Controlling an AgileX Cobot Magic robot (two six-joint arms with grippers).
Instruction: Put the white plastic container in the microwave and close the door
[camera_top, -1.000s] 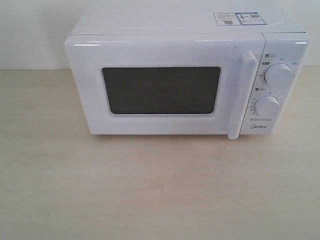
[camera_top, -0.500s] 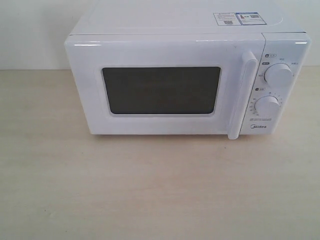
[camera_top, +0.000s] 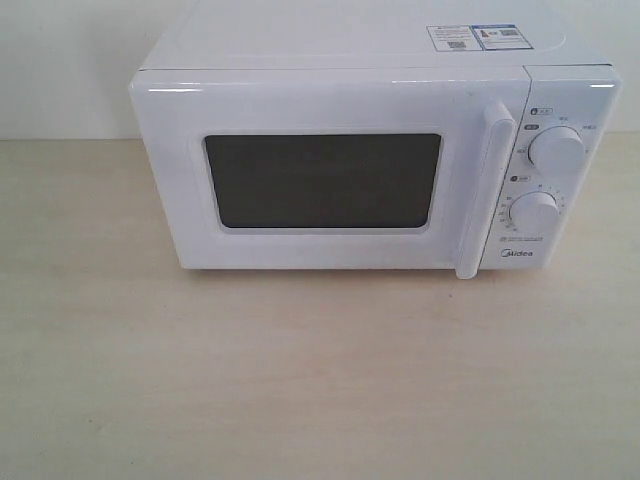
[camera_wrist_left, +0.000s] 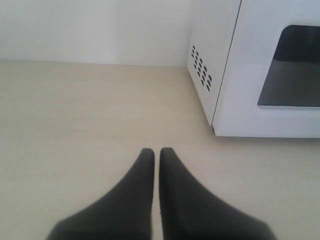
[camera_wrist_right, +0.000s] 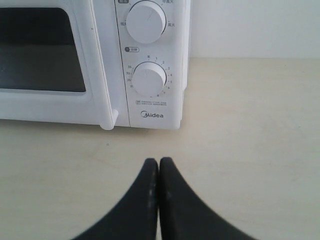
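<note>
The white Midea microwave (camera_top: 340, 40) stands at the back of the wooden table, its door (camera_top: 320, 100) closed flat against the body, with a dark mesh window and a vertical bar handle (camera_top: 482, 190). The white plastic container is out of view in every frame. My left gripper (camera_wrist_left: 156, 152) is shut and holds nothing, low over the table short of the microwave's (camera_wrist_left: 235, 65) left front corner. My right gripper (camera_wrist_right: 158, 162) is shut and holds nothing, in front of the dial panel (camera_wrist_right: 150, 60). Neither arm shows in the exterior view.
Two round dials (camera_top: 556, 150) sit on the microwave's right panel and stickers (camera_top: 478, 37) on its top. A pale wall runs behind. The bare wooden tabletop (camera_top: 300, 380) stretches in front of the microwave. Vent holes (camera_wrist_left: 201, 67) mark its left side.
</note>
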